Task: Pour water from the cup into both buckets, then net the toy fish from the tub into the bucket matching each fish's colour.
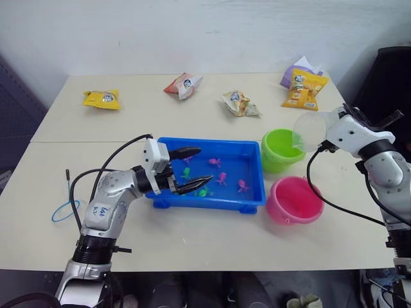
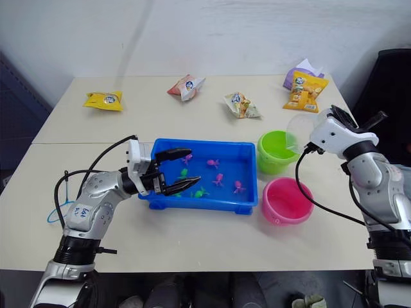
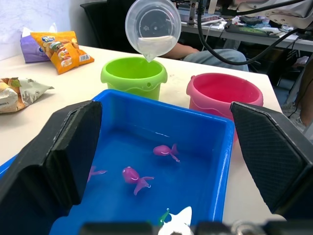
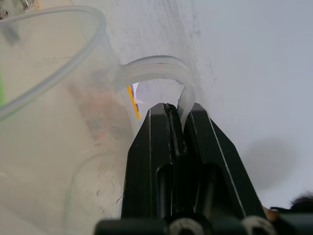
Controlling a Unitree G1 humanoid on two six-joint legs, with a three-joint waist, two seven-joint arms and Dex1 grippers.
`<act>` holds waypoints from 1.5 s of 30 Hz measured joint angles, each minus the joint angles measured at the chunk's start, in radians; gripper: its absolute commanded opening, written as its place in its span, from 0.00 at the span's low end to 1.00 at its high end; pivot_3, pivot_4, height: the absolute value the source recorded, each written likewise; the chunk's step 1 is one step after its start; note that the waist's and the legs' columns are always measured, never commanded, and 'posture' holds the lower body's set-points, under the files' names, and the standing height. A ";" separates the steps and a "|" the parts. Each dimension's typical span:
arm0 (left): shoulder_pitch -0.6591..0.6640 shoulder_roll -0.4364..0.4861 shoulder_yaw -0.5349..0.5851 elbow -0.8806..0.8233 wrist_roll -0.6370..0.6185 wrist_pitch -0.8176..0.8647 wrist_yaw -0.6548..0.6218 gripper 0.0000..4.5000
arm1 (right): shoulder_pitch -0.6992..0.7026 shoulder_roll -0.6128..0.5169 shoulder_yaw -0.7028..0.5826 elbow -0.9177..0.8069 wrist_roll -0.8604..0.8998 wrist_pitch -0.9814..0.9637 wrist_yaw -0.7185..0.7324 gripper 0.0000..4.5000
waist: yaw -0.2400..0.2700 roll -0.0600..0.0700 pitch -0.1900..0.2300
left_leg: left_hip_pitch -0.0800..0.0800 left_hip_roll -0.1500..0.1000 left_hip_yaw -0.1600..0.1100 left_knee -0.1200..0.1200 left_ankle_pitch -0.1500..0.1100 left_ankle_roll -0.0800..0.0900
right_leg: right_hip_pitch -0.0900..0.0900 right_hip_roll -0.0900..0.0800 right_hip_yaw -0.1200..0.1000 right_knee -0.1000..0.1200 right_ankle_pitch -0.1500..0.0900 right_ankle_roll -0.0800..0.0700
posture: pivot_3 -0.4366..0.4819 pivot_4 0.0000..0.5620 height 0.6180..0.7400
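Clear cup (image 3: 152, 27) tipped over the lime bucket (image 3: 134, 76)
My right gripper (image 4: 172, 110) pinches its looped handle (smooth plastic); left gripper (image 1: 191, 169) gapes, centre frame.

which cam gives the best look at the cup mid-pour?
Left wrist view: the cup faces the camera, tipped, its lip over the green bucket, water pooled at the lip. The eye views show it small and see-through by the right gripper. The right wrist view shows its handle pinched between the fingers.

Left pincer (image 1: 191, 169) gapes wide; right pincer (image 4: 171, 110) clamped
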 measured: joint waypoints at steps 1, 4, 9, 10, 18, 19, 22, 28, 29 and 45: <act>0.000 -0.001 0.000 0.000 0.000 0.000 0.001 1.00 | -0.002 -0.002 0.001 0.002 -0.003 -0.002 0.000 0.01 | 0.000 0.000 0.000 | 0.000 0.000 0.000 0.000 0.000 0.000 | 0.000 0.000 0.000 0.000 0.000 0.000 | 0.48 0.27 1.00; 0.000 -0.003 0.000 0.000 0.000 -0.001 0.005 1.00 | -0.007 -0.003 0.010 0.017 -0.015 -0.017 -0.003 0.01 | 0.000 0.000 0.000 | 0.000 0.000 0.001 0.000 0.000 0.000 | 0.000 0.000 0.001 0.000 0.000 0.000 | 0.48 0.27 1.00; 0.000 -0.011 -0.002 0.000 0.003 -0.004 0.005 1.00 | -0.031 -0.004 0.026 0.037 -0.041 -0.043 -0.016 0.01 | -0.001 0.000 0.000 | 0.001 0.000 0.002 0.000 0.000 0.000 | -0.001 0.000 0.002 0.001 0.000 0.000 | 0.48 0.27 1.00; 0.000 -0.011 -0.004 0.000 0.004 -0.007 0.005 1.00 | -0.036 -0.005 0.026 0.040 -0.042 -0.045 -0.020 0.01 | 0.000 0.000 0.000 | 0.001 0.000 0.002 0.000 0.000 0.000 | -0.001 0.000 0.002 0.001 0.000 0.000 | 0.48 0.27 1.00; 0.000 -0.012 -0.008 0.001 0.026 -0.034 0.011 1.00 | -0.043 -0.009 0.036 0.064 -0.086 -0.106 -0.052 0.01 | -0.001 0.000 0.000 | 0.001 0.000 0.003 0.000 0.000 0.000 | -0.001 0.000 0.002 0.001 0.000 0.000 | 0.48 0.27 1.00; 0.000 -0.012 -0.008 0.001 0.026 -0.035 0.011 1.00 | -0.045 -0.011 0.041 0.065 -0.094 -0.111 -0.055 0.01 | -0.001 0.000 0.000 | 0.001 0.000 0.003 0.000 0.000 0.000 | -0.001 0.000 0.003 0.001 0.000 0.000 | 0.48 0.27 1.00; 0.001 -0.012 -0.008 0.001 0.028 -0.041 0.014 1.00 | -0.059 -0.022 0.057 0.069 -0.111 -0.136 -0.070 0.01 | -0.001 0.000 0.000 | 0.001 0.000 0.003 0.000 0.000 0.000 | -0.001 0.000 0.003 0.001 0.000 0.000 | 0.48 0.27 1.00; 0.001 -0.012 -0.007 0.001 0.031 -0.068 0.017 1.00 | -0.075 -0.038 0.058 0.071 -0.135 -0.189 -0.103 0.01 | -0.001 0.000 0.000 | 0.001 0.000 0.004 0.000 0.000 0.000 | -0.001 0.000 0.003 0.002 0.000 0.000 | 0.48 0.27 1.00; 0.001 -0.012 -0.007 0.002 0.031 -0.070 0.017 1.00 | -0.075 -0.038 0.058 0.075 -0.137 -0.192 -0.106 0.01 | -0.001 0.000 0.000 | 0.001 0.000 0.004 0.000 0.000 0.000 | -0.001 0.000 0.004 0.002 0.000 0.000 | 0.48 0.27 1.00; 0.014 -0.004 -0.007 0.000 0.030 -0.078 0.003 1.00 | -0.080 -0.045 0.072 0.146 -0.220 -0.247 -0.198 0.01 | -0.002 0.000 0.000 | 0.001 0.000 0.004 0.000 0.000 0.000 | -0.002 0.000 0.004 0.002 0.000 0.000 | 0.48 0.27 1.00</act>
